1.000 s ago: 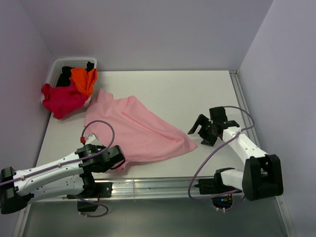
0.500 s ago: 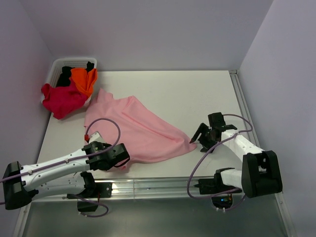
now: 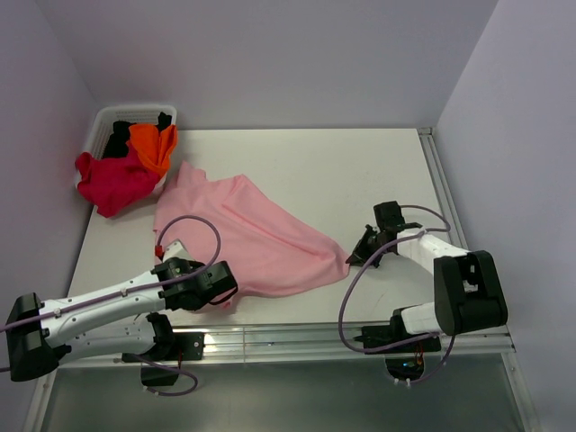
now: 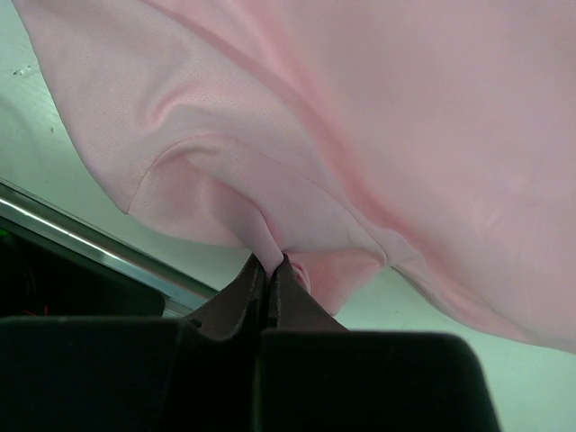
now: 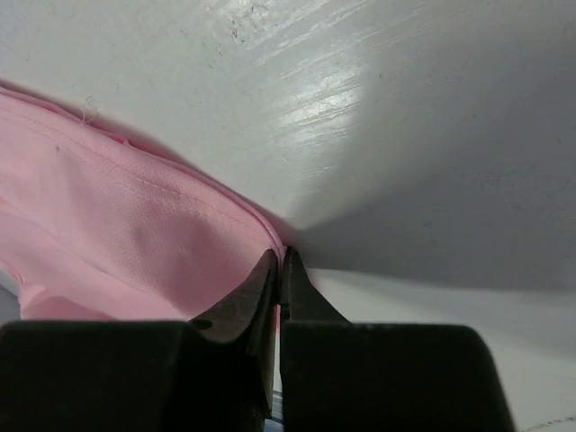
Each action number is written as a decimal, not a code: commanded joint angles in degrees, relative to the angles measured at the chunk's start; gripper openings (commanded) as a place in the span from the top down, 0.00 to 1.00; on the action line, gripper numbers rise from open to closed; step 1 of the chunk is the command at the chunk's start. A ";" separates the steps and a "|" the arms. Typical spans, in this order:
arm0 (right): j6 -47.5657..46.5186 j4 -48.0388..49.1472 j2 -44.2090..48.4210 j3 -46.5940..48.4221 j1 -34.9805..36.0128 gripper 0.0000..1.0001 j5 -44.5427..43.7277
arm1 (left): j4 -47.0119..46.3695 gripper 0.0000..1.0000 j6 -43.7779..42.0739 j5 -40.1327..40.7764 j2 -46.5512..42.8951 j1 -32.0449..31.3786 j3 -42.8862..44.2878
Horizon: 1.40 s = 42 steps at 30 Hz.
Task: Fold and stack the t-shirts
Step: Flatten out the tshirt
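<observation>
light pink t-shirt (image 3: 252, 238) lies spread on the table, just beside the white basket (image 3: 101, 119) that holds the crimson t-shirt (image 3: 112, 183), orange t-shirt (image 3: 153, 144) and black t-shirt (image 3: 119, 135). left gripper (image 4: 267, 266) pinches a bunched fold of its hem, away from the basket. right gripper (image 5: 279, 261) is clamped on the corner farthest from the basket.

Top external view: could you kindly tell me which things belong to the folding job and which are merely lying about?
Job: light pink cloth t-shirt, crimson cloth shirt, orange cloth shirt, black cloth shirt.
Lying about: white plastic basket, purple cable.

Rumpled pink t-shirt (image 3: 261, 238), apparently mostly flat
</observation>
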<state>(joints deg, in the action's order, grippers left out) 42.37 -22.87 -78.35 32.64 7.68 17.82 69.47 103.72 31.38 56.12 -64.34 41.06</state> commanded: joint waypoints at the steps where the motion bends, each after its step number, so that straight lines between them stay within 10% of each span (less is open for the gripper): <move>1: -2.03 -2.87 -0.15 -0.92 0.49 1.00 -4.82 | 0.14 1.00 -0.36 1.93 -0.31 -0.09 1.92; 17: -2.81 -37.06 29.20 36.75 0.40 1.00 -14.21 | 9.10 1.00 -33.57 5.54 11.03 0.70 47.57; 29: 3.50 -48.23 29.48 70.26 0.32 1.00 -29.50 | 8.84 1.00 -59.07 -2.55 23.15 7.73 95.66; 42: 2.19 -34.44 7.35 71.67 -1.35 1.00 -27.93 | -14.79 1.00 -71.28 -19.68 36.76 36.55 89.35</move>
<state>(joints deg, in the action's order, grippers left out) 45.34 -63.07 -64.51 101.71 7.51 -9.74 62.52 37.45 17.08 87.77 -32.80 127.15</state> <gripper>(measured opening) 0.019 0.033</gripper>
